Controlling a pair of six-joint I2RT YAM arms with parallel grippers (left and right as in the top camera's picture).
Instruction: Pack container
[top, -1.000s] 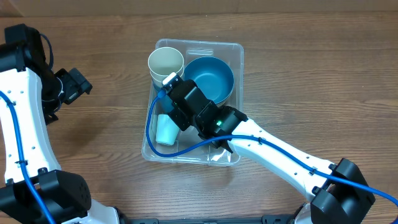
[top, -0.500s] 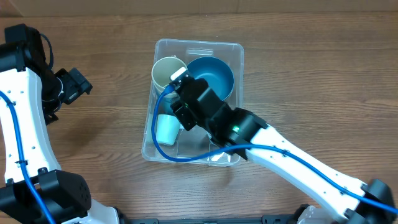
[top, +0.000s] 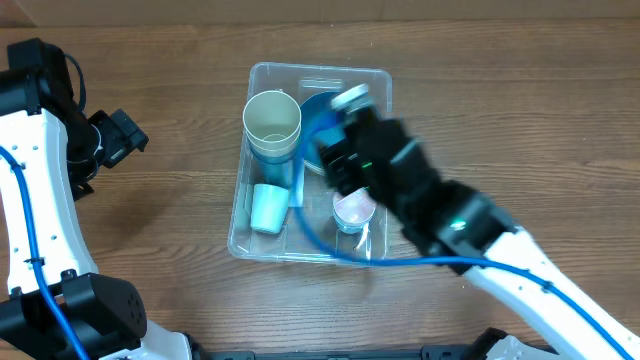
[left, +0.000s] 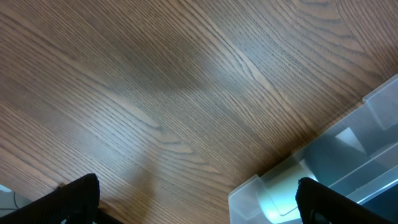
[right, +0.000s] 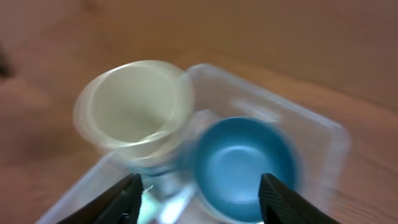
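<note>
The container (top: 300, 68) is a clear plastic bin in the middle of the table. In its far left corner a cream cup (top: 272, 118) stands upright, nested in a bluish cup. Beside it lies a blue bowl (top: 318, 108), half hidden under my blurred right arm (top: 400, 180). A pale teal cup (top: 267, 208) and a pink cup (top: 352, 210) sit in the near half. My right gripper (right: 202, 202) hangs open above the bin, empty, facing the cream cup (right: 134, 102) and the bowl (right: 244, 158). My left gripper (left: 199, 205) is wide open over bare wood, left of the container's left wall.
Wooden table (top: 520, 110) all round the bin. My left arm (top: 40, 200) runs along the left edge, its gripper (top: 125, 138) about a hand's width from the bin's left wall. A blue cable (top: 300, 200) loops over the bin.
My right gripper opened and let go of the cream cup, then rose and pulled back to the right. The pink cup came into view. The left arm stayed still.
</note>
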